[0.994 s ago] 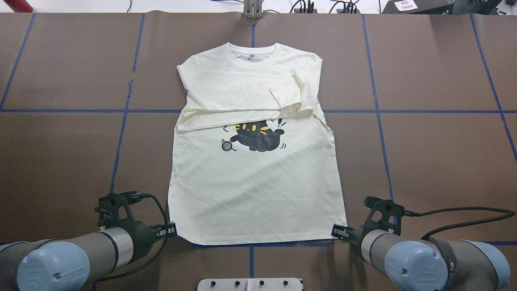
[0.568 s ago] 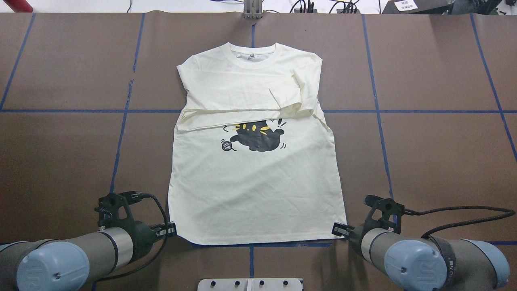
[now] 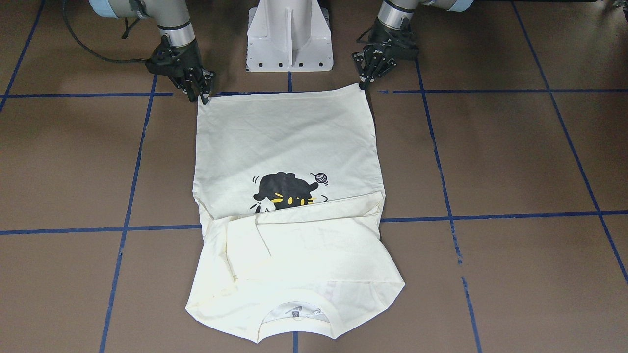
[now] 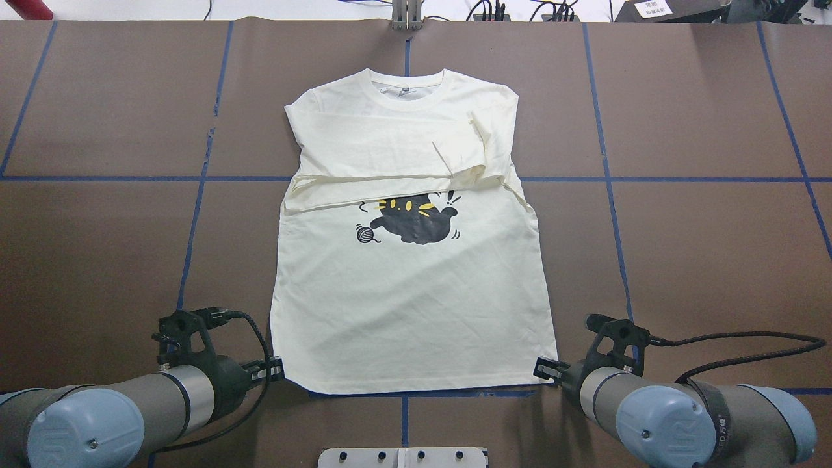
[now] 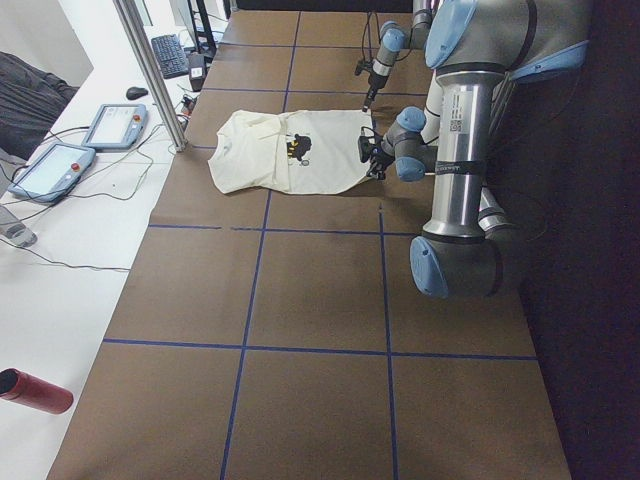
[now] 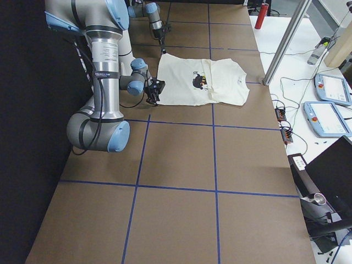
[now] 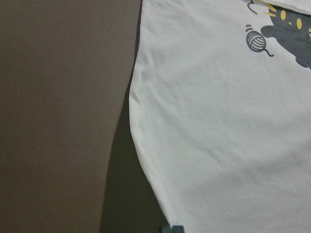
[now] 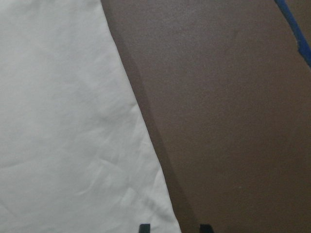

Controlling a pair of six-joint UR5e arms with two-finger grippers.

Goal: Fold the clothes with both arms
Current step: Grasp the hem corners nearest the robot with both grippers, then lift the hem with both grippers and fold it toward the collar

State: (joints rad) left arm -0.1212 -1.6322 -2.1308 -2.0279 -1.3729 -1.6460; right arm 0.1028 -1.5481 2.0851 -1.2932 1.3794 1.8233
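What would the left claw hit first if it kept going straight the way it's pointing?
Probably the table: the left claw points almost straight down, tips closed on the bottom corner of the cream T-shirt.

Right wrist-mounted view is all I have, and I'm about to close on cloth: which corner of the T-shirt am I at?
Observer: The right end effector sits at the T-shirt's hem corner on the robot's right side.
Operator: And the other arm?
Observer: The left end effector is at the opposite hem corner.
Operator: Where are the sleeves?
Observer: The sleeves lie folded across the chest and cover the top of the cat print.
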